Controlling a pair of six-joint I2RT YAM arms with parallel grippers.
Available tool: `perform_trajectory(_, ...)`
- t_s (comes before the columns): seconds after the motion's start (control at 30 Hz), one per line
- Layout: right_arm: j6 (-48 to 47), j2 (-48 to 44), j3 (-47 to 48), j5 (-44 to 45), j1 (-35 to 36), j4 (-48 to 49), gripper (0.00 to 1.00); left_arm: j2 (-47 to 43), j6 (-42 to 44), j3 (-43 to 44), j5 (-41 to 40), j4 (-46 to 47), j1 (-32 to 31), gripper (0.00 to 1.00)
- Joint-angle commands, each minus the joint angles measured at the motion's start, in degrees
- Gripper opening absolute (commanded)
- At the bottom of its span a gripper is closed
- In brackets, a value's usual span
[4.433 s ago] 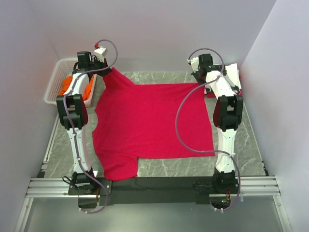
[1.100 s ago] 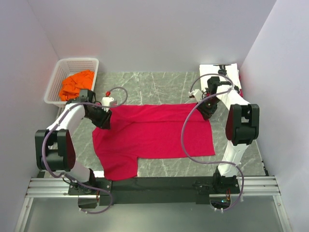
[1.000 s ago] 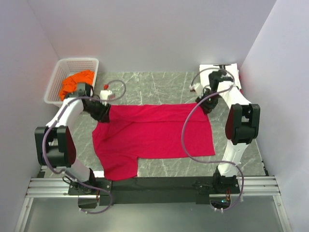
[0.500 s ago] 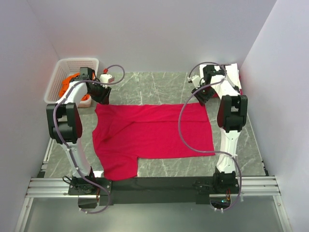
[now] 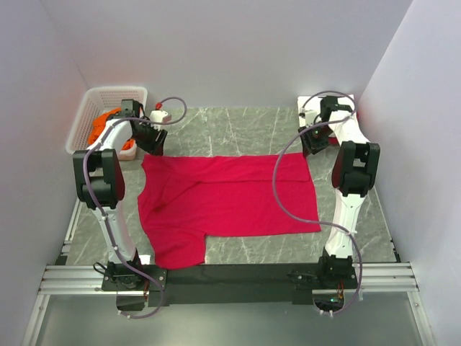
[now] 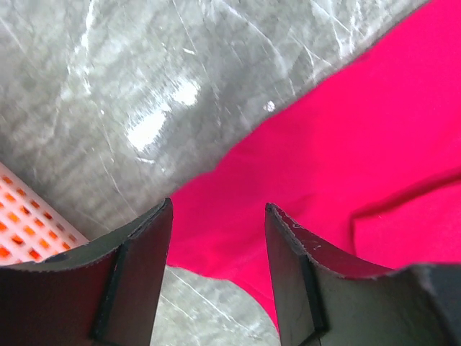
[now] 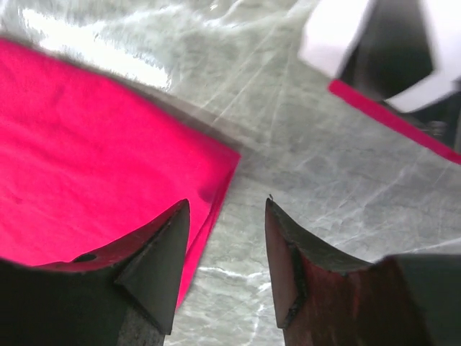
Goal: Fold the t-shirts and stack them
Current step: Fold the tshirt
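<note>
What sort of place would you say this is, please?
Probably a robot test cell: a left arm and right arm bolted to a marble-look table, plain walls close around.

My left tool (image 6: 217,209) and right tool (image 7: 225,205) were black-fingered. The crimson-red t-shirt (image 5: 230,191) was plain, with no print. The surface (image 5: 238,130) was grey marble with pale veining. The lattice basket (image 5: 108,95) was white, the orange t-shirt (image 5: 103,122) unpatterned, and the white t-shirt (image 7: 328,40) carried black print.

The crimson-red soft fabric t-shirt (image 5: 230,198) lies at the centre of the grey marble-pattern table (image 5: 238,126). At ten o'clock, the white plastic lattice basket (image 5: 108,89) holds the orange fabric t-shirt (image 5: 105,119). At two o'clock lies the white fabric t-shirt (image 5: 306,104).
</note>
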Motion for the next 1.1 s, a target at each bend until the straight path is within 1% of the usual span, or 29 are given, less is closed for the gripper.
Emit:
perform_trajectory(0.0, 3.71, 1.51, 4.2, -5.71, -1.24, -2.73, 0.52, 1.68, 2.34, 4.39, 0.22, -1.66, -0.02, 0.6)
perform_trajectory(0.1, 3.97, 2.04, 4.82, -7.56, -1.42, -3.87, 0.49, 2.56, 2.6, 5.63, 0.39, -2.27, -0.02, 0.59)
perform_trajectory(0.27, 4.76, 2.82, 4.12, -10.72, -2.03, -4.31, 0.48, 2.91, 2.34, 5.72, 0.39, -1.92, -0.02, 0.6)
perform_trajectory(0.43, 5.11, 3.44, 3.5, -11.43, -2.38, -4.58, 0.47, 3.0, 3.12, 5.01, -0.05, -1.84, 0.24, 0.6)
perform_trajectory(0.5, 5.03, 3.27, 2.8, -11.43, -2.56, -4.31, 0.44, 2.91, 3.74, 4.58, -0.04, -2.01, 0.24, 0.6)
perform_trajectory(0.63, 4.85, 2.92, 2.36, -11.52, -2.73, -4.14, 0.31, 3.61, 5.84, 4.74, -0.49, -2.1, 0.33, 0.6)
perform_trajectory(0.67, 4.85, 2.74, 2.53, -11.52, -2.82, -3.96, 0.24, 3.87, 6.2, 5.1, -0.57, -2.88, 0.42, 0.6)
perform_trajectory(0.7, 4.94, 2.74, 2.71, -11.61, -2.91, -3.96, 0.2, 4.14, 6.64, 5.27, -0.75, -3.07, 0.33, 0.6)
perform_trajectory(0.73, 4.94, 2.57, 2.8, -11.61, -3.0, -3.96, 0.1, 4.66, 7.08, 5.54, -1.53, -3.15, 0.42, 0.6)
perform_trajectory(0.8, 4.94, 2.48, 3.06, -11.78, -3.09, -3.7, 0.02, 5.37, 7.26, 5.63, -2.42, -2.89, 0.42, 0.6)
perform_trajectory(0.83, 4.85, 2.48, 3.24, -11.96, -3.09, -3.7, 0.0, 5.72, 7.69, 5.98, -2.68, -3.07, 0.51, 0.6)
perform_trajectory(1.03, 4.76, 1.69, 3.33, -12.31, -3.09, -3.26, 0.0, 6.6, 8.31, 5.37, -3.91, -3.77, 0.68, 0.56)
perform_trajectory(1.07, 4.76, 1.51, 3.24, -12.4, -3.09, -2.65, 0.0, 6.34, 8.49, 4.84, -4.09, -3.51, 0.68, 0.53)
